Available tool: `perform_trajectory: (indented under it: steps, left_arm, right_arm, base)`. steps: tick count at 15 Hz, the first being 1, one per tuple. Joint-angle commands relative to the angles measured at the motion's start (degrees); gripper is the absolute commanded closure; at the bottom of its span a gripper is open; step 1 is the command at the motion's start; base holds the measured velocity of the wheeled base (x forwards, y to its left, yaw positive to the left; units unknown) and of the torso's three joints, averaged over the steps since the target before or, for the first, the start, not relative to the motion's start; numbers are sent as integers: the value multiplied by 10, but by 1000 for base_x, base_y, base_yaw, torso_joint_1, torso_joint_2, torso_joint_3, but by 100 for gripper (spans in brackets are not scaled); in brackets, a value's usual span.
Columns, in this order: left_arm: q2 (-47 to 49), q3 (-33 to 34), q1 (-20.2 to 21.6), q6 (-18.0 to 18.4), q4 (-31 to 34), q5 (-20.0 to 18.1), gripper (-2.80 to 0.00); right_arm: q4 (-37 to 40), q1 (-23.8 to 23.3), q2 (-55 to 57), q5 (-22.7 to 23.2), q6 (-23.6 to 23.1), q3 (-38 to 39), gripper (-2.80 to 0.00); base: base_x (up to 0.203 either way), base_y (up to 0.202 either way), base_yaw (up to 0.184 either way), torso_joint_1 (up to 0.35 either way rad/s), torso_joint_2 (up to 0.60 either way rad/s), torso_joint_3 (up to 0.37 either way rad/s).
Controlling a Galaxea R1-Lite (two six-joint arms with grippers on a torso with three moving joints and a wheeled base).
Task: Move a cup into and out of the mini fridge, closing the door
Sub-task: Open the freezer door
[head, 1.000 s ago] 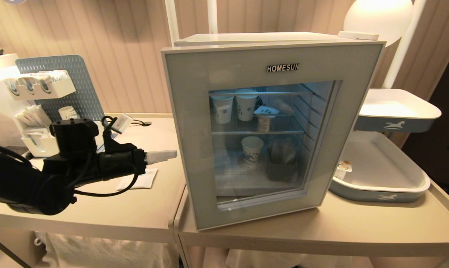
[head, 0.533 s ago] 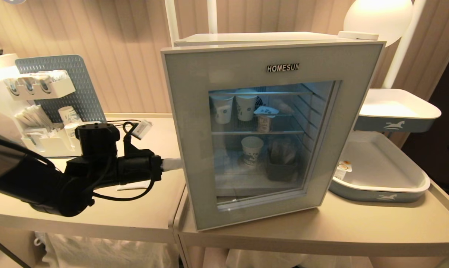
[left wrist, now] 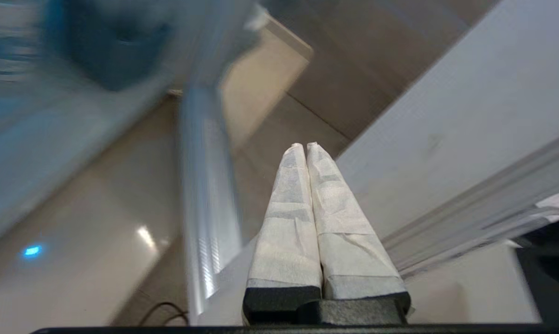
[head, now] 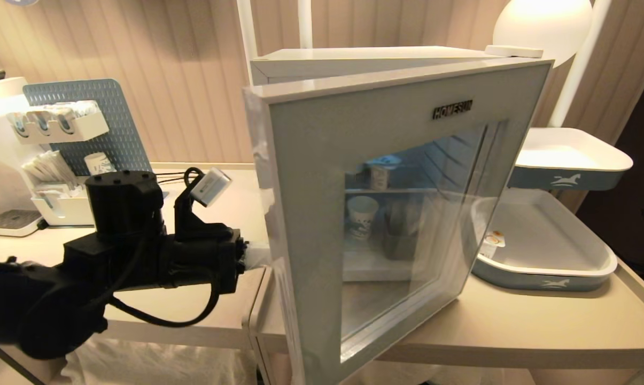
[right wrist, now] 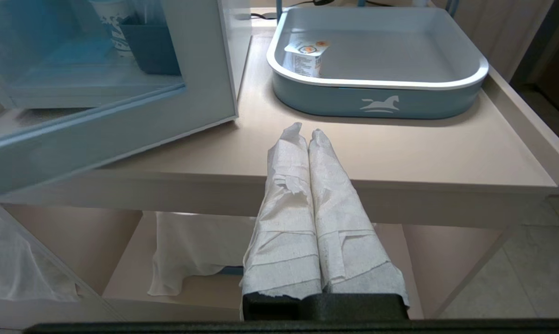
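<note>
From the head view, I have the left gripper [head: 260, 255] tucked behind the free edge of the door [head: 322, 176], its fingers pressed together and holding nothing, working as a wedge between the door and the fridge [head: 354, 56] body. The door stands partly swung out, hinged on my right, so I judge the coming move is a sweep of that edge further out and rightward. The cup [head: 491, 244] lies far on the other side, in the lower tray [head: 546, 280] to the right of the fridge, upright near the tray's left wall. That puts it much nearer my right arm, which is out of this view. Through the glass I see a paper cup [head: 362, 216] and a dark bin on the lower shelf and a small tub on the shelf above.

In the left wrist view the fingers [left wrist: 302, 218] are shut tip to tip, pointing into the gap, with the pale door face beside them; whether they touch it I cannot tell.

In the right wrist view the right gripper [right wrist: 305, 132] hangs below the tabletop [right wrist: 400, 153] edge, fingers closed and empty. The cup [right wrist: 305, 58] stands straight ahead of them and higher, in the tray [right wrist: 376, 99], lid up, alone there. An upright reach from the right looks natural.
</note>
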Motion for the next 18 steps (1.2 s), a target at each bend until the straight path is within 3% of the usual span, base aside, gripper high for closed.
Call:
perform_trajectory:
  steps: [1,7,11,14,15,18]
  left_arm:
    - [-47,9,-55,4,14,-3,0]
    - [-54,20,-70,23,38,1,0]
    - [-49,-22,-182,32,92,5,0]
    - [-38,-31,-237,127,182,67,0]
    - [-37,-29,-244,144,196,84,0]
    - [-37,-22,-258,148,198,87,0]
  right_arm:
    - [0,0,1,0,0,0,0]
    - [0,0,1,0,0,0,0]
    - [1,0,1,0,0,0,0]
    - [1,0,1,0,0,0,0]
    - [1,0,1,0,0,0,0]
    - [1,0,1,0,0,0,0]
  base:
    - [0,0,0,0,0,0]
    - [0,0,0,0,0,0]
    - [0,0,0,0,0,0]
    - [0,0,0,0,0,0]
    - [0,0,0,0,0,0]
    - [0,0,0,0,0,0]
